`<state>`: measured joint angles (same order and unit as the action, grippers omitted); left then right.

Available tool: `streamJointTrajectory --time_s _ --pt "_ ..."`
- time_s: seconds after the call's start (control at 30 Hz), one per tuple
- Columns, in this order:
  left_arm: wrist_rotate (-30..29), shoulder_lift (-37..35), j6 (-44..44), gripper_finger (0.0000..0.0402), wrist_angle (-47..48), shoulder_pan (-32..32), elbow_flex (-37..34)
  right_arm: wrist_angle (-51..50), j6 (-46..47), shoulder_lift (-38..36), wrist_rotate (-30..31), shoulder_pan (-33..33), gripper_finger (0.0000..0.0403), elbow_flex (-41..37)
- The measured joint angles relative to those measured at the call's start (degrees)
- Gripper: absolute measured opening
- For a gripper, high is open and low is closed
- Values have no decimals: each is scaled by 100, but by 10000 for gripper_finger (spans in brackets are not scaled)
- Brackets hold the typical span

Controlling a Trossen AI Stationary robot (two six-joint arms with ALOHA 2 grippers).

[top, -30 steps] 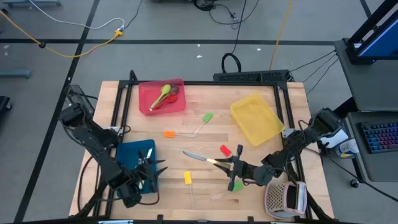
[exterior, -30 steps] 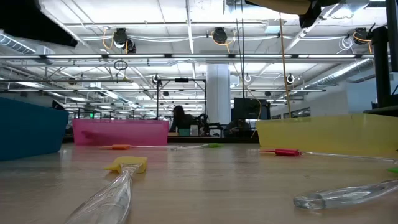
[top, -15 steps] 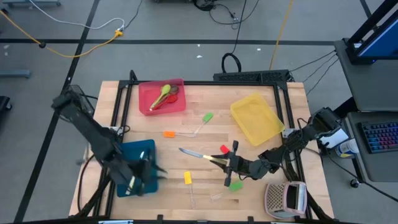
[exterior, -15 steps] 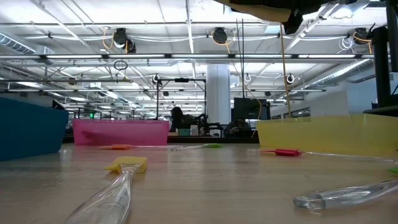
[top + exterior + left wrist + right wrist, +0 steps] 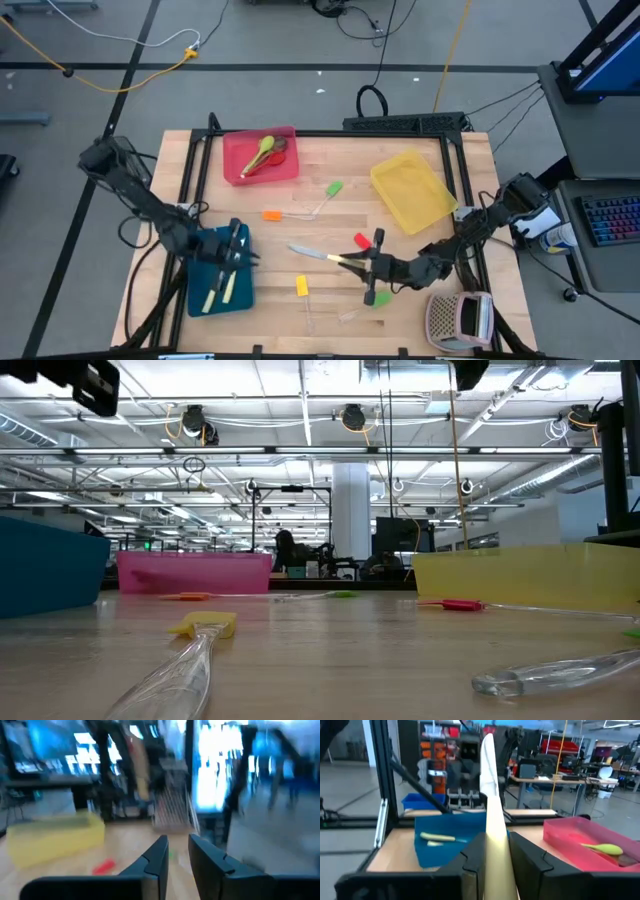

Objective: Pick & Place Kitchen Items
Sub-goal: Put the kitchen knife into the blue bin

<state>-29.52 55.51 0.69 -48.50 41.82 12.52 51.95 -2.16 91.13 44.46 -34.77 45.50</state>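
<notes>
My right gripper (image 5: 368, 265) (image 5: 492, 842) hovers over the table's near middle, shut on a cream-handled knife (image 5: 320, 254). My left gripper (image 5: 238, 248) (image 5: 178, 847) stands level above the blue tray (image 5: 205, 262), fingers a little apart with nothing between them. Two cream-handled knives (image 5: 220, 290) lie flat in that tray. A green and a red spoon (image 5: 262, 153) lie in the red tray (image 5: 285, 168). Green (image 5: 333, 188), orange (image 5: 272, 215), red (image 5: 362, 240) and yellow (image 5: 302, 286) spatulas lie on the wood. Another green head (image 5: 378, 297) shows under my right gripper. My right gripper pinches the knife's cream handle (image 5: 495, 852) between its two fingers. The fingers come in level from the table's right and lie along the knife. The blade (image 5: 487, 765) sticks out ahead of them toward the table's left, and the knife is lifted clear of the table.
The yellow tray (image 5: 412, 192) sits at the far right. A pinkish perforated box (image 5: 458, 318) stands at the near right corner. A black frame (image 5: 190, 180) runs along the table's left and far sides. Bare wood lies between the trays.
My left gripper has stayed over the blue tray, risen a little and tipped up from pointing down to level. The two knives in the tray now show uncovered. My right gripper has stayed almost still with the knife.
</notes>
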Motion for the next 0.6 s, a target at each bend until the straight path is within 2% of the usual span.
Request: streamJointTrajectory --time_s 0.07,0.13,0.33,0.5,0.6 --pt "-10 266 -75 70 -900 -105 -250 180 22 17 -162 69 61 0" --pt "50 509 -143 63 -1173 -243 -257 442 63 138 -532 199 61 2" --pt "68 1196 -108 47 -1162 -729 -33 1659 -12 726 -1372 626 61 2" --pt "-156 1430 -107 46 -1175 -1077 14 2439 36 1151 -1756 905 61 2" --pt "-157 1423 -134 46 -1190 -1219 14 2590 -9 1329 -1776 979 61 139"
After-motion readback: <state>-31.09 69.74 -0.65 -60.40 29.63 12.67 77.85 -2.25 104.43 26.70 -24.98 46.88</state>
